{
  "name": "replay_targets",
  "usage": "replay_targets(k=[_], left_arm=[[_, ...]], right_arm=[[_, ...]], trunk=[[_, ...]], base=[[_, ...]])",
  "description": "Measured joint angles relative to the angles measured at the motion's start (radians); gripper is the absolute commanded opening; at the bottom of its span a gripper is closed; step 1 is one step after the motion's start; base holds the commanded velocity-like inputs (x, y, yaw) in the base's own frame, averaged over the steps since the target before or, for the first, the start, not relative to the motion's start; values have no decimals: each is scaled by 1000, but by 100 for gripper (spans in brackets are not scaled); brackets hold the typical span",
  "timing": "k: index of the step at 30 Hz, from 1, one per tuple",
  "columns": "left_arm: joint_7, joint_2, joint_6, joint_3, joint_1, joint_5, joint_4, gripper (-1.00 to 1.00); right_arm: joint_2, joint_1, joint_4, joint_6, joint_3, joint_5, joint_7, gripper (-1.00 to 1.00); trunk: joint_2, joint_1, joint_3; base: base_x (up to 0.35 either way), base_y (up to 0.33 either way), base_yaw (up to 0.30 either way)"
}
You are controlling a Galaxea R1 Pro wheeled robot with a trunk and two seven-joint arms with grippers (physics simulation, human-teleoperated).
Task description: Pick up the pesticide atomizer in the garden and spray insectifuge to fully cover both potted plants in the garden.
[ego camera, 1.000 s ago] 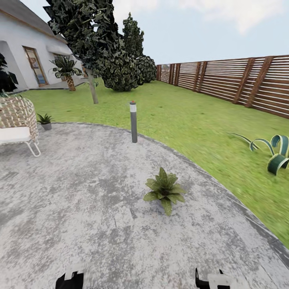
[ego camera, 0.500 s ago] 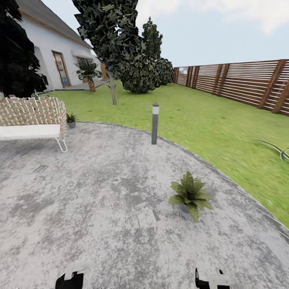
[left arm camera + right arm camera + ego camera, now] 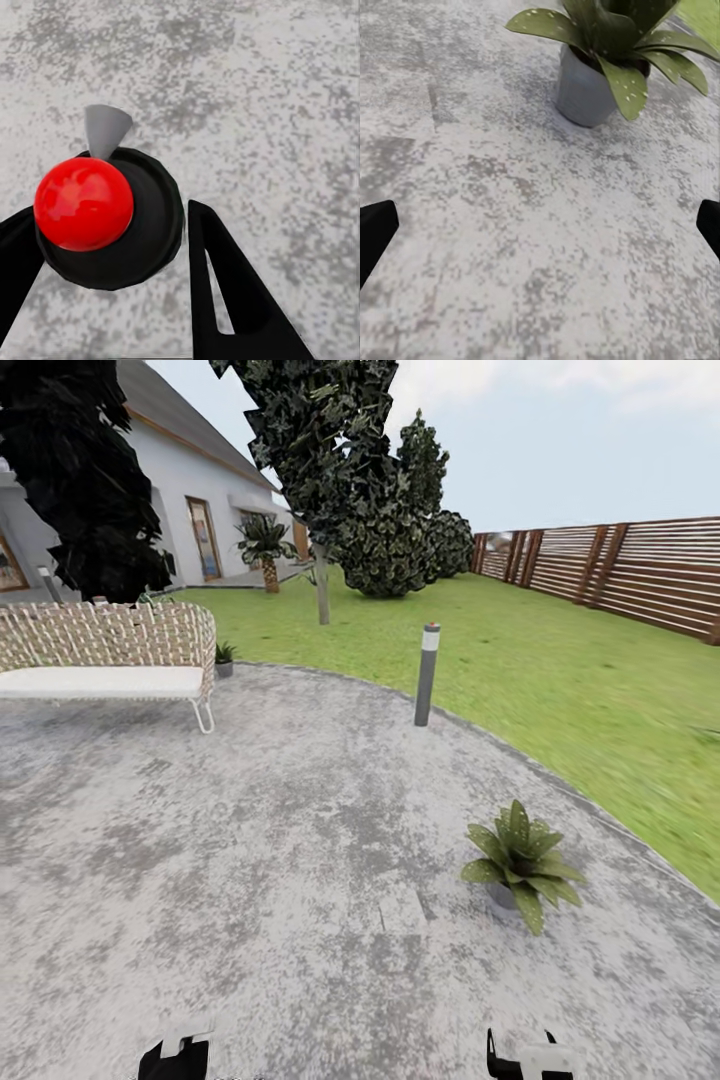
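On the grey paving (image 3: 250,840), one potted plant (image 3: 522,857) stands near, to the right, close to the lawn (image 3: 560,660). A second plant (image 3: 224,656) sits far off, just right of the wicker bench (image 3: 110,650). A bollard (image 3: 427,674) stands at the paving's edge, the fence (image 3: 620,575) far right. The left gripper (image 3: 112,292) has its fingers closed around a black disc (image 3: 142,240) with a red ball (image 3: 84,204). The right gripper (image 3: 540,232) has its fingers released wide, with the near plant's pot (image 3: 583,94) ahead.
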Motion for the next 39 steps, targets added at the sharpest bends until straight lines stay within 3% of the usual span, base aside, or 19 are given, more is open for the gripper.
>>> replay_targets(k=[14,19,39], left_arm=[[1,1,2,0,0,1,-1,-100],[1,1,2,0,0,1,-1,-100],[0,0,0,0,0,3,-1,-100]], right_arm=[[0,0,0,0,0,0,1,100],[0,0,0,0,0,1,1,100],[1,0,0,0,0,1,1,100]], trunk=[[7,-4,16],[42,-23,37],[42,-23,63]], base=[[0,0,226],[0,0,216],[0,0,131]])
